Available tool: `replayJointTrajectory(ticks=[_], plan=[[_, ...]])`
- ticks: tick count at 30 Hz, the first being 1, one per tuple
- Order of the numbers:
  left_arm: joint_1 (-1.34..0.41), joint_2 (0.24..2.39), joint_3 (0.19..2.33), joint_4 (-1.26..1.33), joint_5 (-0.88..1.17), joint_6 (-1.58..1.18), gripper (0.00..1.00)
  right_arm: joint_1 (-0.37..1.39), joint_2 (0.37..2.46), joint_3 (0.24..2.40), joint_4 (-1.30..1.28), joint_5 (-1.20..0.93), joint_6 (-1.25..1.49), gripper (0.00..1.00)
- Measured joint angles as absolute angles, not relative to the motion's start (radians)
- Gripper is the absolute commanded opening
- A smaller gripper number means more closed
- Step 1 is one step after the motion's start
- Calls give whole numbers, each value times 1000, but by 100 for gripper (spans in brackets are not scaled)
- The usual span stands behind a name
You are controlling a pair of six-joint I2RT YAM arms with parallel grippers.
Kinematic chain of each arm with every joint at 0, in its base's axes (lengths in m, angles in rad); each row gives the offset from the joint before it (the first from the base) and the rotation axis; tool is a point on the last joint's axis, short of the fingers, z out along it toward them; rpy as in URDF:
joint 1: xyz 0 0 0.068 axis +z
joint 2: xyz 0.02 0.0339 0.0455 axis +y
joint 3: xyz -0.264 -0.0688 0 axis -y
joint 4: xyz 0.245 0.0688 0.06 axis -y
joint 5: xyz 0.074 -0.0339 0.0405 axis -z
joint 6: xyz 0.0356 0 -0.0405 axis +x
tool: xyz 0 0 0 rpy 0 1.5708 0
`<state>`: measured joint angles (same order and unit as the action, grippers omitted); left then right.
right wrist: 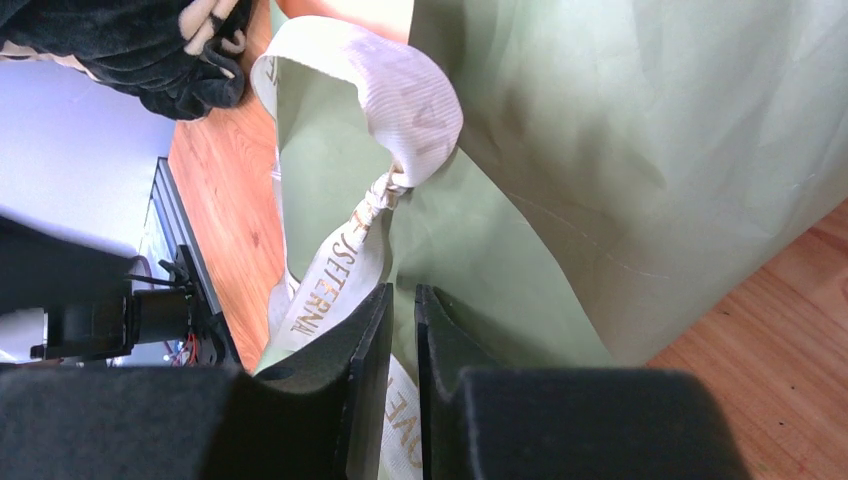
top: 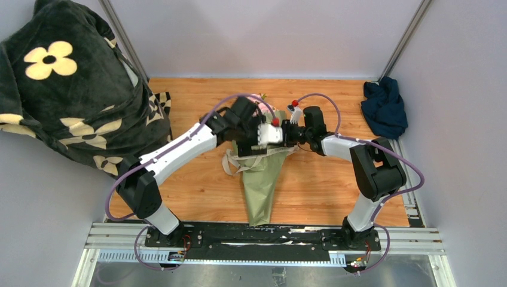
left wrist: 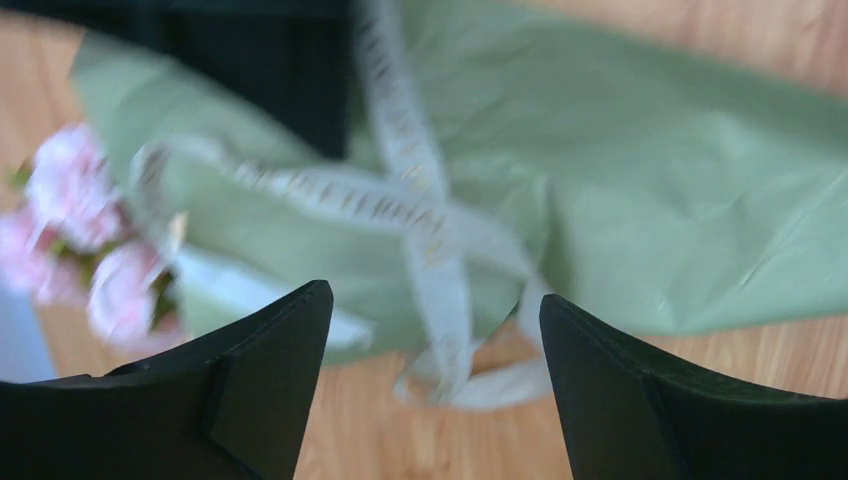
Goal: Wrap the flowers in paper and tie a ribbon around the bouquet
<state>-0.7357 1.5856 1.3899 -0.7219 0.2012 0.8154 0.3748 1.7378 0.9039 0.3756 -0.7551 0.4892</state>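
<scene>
Pink flowers (left wrist: pixel 80 230) lie wrapped in paper (right wrist: pixel 650 150) on the table (top: pixel 335 191), ribbon (right wrist: pixel 410 100) knotted round the bouquet (top: pixel 261 179). L gripper (left wrist: pixel 435 295) gapes open over the knot; R gripper (right wrist: pixel 403 295) pinches a ribbon tail. Nearly done, prob. just tightening left

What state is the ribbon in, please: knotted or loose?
Knotted: the ribbon pinches into a tight twist against the green paper, a loop above it.

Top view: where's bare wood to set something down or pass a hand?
Free: bare table between the bouquet and the right arm; more between the bouquet and the left arm; a far strip by the navy cloth. Crowded: centre, where left hand and right hand meet over the ribbon.
</scene>
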Motion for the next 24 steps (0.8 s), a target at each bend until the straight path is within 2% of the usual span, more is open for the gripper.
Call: replayJointTrajectory(ticks=[3,7,11,13,14,18,20,24], plan=[[-802,1587,1277,-645,220,829,88,375,1749,904,384,-756,506,19],[-797,1601,1171,-495,209,830,88,375,1751,898,406,-755,527,19],[-793,1642,1143,-390,165,830,80,375,1751,892,411,-755,532,18],[-793,1668,1142,-350,147,829,70,375,1751,889,414,-755,533,18],[-793,1682,1142,-331,140,828,62,375,1751,886,417,-755,533,18],[-793,1734,1142,-290,102,822,16,375,1747,870,422,-755,533,17],[-793,1750,1145,-302,92,825,0,375,1740,858,422,-755,533,16],[-793,1742,1174,-374,105,813,0,375,1695,815,422,-756,522,16]])
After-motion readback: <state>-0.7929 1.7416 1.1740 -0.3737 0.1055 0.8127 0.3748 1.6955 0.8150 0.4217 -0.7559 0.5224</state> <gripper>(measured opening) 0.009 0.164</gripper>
